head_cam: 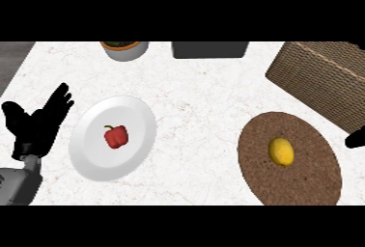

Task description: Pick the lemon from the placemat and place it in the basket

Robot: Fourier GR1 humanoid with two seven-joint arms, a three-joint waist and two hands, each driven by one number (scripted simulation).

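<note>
We saw the pale speckled tabletop (206, 91) filling most of the view, with a dark strip of room beyond its left edge. At the upper right stood the woven basket (321, 79), partly cut off by the view's edge; we could not see inside it. Below it lay the round brown placemat (314, 173), and the lemon (281, 151) rested near its middle, well apart from the basket. To the left sat a white plate (96, 159) holding a small red bell pepper (116, 136). Along the far edge we noted a dark rectangular container (210, 49) and a grey pot (127, 50), its contents unclear. The left robot hand (35, 125) showed at the left edge, fingers straight and spread, holding nothing. Of the right robot hand (355, 140) only a black sliver showed at the right edge, and we could not tell its state.
</note>
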